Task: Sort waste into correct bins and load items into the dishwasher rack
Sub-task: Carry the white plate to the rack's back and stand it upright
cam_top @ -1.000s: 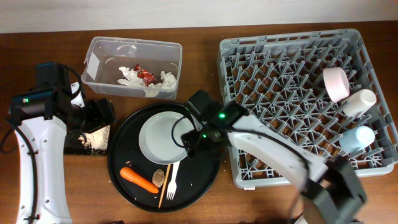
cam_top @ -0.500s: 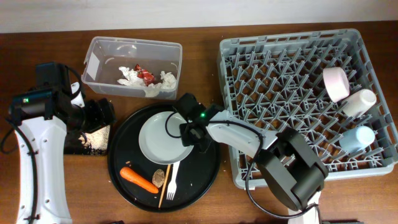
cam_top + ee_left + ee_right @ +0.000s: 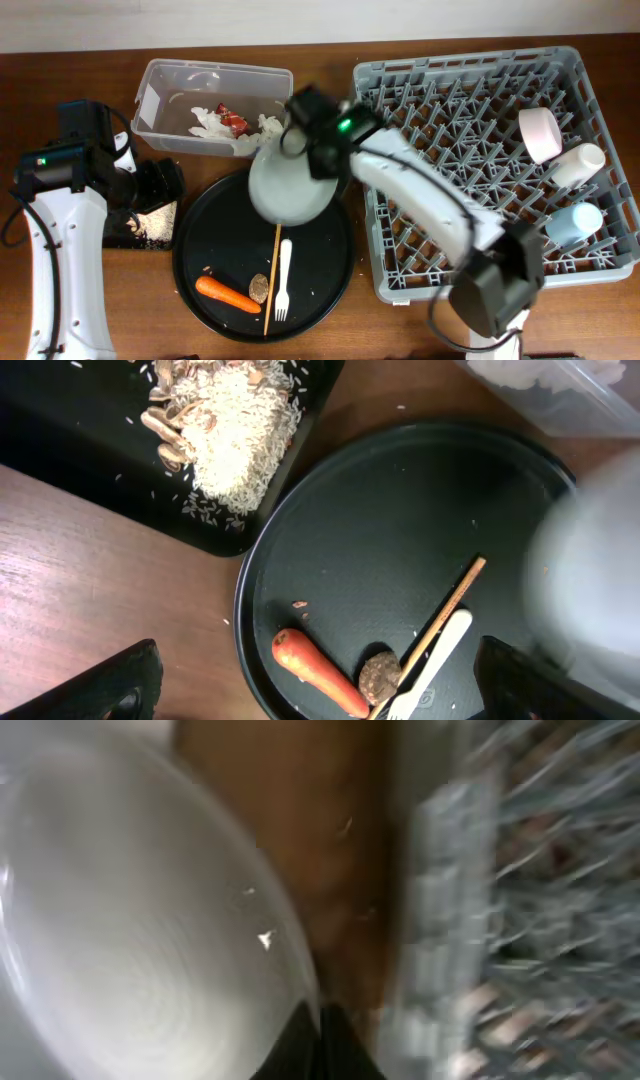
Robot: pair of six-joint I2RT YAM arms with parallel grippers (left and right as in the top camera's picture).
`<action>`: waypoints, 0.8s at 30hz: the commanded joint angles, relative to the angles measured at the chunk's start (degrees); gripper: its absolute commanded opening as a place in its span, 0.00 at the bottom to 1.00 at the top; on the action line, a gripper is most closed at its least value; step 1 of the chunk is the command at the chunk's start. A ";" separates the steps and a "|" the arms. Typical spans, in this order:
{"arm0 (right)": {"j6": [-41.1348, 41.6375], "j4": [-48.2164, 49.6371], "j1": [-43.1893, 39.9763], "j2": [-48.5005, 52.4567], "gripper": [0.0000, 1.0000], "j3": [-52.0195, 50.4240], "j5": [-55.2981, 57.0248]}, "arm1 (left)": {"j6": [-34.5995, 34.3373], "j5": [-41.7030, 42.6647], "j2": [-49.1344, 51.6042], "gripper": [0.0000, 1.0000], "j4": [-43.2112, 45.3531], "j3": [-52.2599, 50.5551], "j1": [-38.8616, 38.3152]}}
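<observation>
Nearest the robot, on the front half of the round black tray (image 3: 185, 270): carrot (image 3: 223, 293), brown lump (image 3: 258, 288), white fork (image 3: 284, 278) and a wooden stick (image 3: 271, 275), all close together. Not sorted yet imo.

Just left of the tray, the L gripper (image 3: 155, 185) hangs wide open w/ nothing in it, over the shallow black tray (image 3: 125, 235) w/ the rice-like scraps (image 3: 235, 435). Prob parked at the food bin, handy for the carrot.

Over the tray's back edge, the R gripper (image 3: 320, 1040) is pinched onto the rim of the white plate (image 3: 290, 185), which is lifted off the tray and tilted. An edge grip makes sense bc it has to slot upright btw pegs.

The rack (image 3: 450, 150) sits right of the tray, w/ the pink bowl (image 3: 542, 135), white cup (image 3: 578, 163) and blue cup (image 3: 580, 220) along its right side.

Behind the tray is the clear tub (image 3: 150, 90) holding tissues (image 3: 210, 122) + a red wrapper (image 3: 233, 122).
</observation>
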 commanded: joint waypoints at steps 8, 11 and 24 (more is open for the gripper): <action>-6.43 -3.69 -16.22 -9.44 0.04 7.23 48.02 | -0.52 0.24 -0.11 0.99 0.00 0.09 0.22; -4.33 -3.96 -19.71 -7.15 0.04 5.66 54.34 | -0.55 0.26 -0.11 0.99 0.02 0.09 0.22; -0.59 -4.17 -22.01 5.66 0.04 -1.40 48.68 | -0.55 0.26 -0.11 0.99 0.02 0.09 0.22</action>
